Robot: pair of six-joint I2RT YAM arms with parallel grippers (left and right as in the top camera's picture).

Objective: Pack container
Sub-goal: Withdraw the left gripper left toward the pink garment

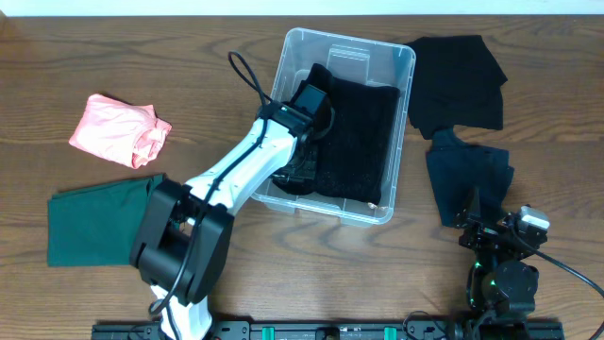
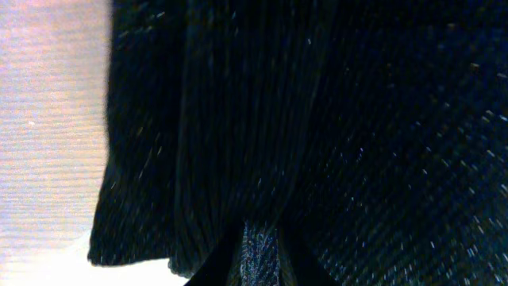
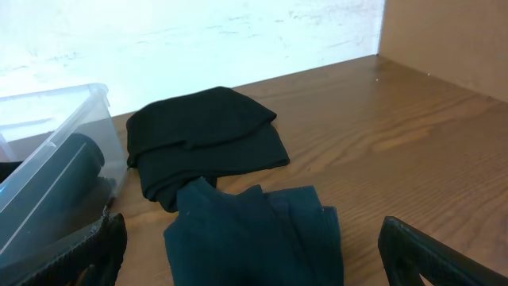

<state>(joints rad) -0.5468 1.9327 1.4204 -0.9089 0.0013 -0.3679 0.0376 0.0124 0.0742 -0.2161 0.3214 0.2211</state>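
Plainly some packing is done, with one garment inside and others outside. Well off to the left of the left gripper's jaws lie a crumpled pink cloth (image 1: 118, 132) and a folded dark green cloth (image 1: 94, 222), both on the wooden table (image 1: 236, 38). The left gripper (image 2: 255, 264) reaches down inside the clear rectangular plastic container (image 1: 404, 59). Its jaws are narrow, and a fold of the ribbed black knit garment (image 2: 333, 119) appears pinched between them. The knit fills everything ahead of them. The container stands mid-table, around the left jaws and off to the left of the right ones.

I judge the container light, with thin walls that flex a little and smooth, slippery sides. It would likely slide on the wood if pushed, so the rolled rim is the place to grip it.

The right gripper (image 3: 252, 248) is held well above the table with its jaws wide and empty. A folded dark teal cloth (image 1: 467, 179) lies just ahead of them, and a folded black cloth (image 3: 206, 131) lies beyond that.
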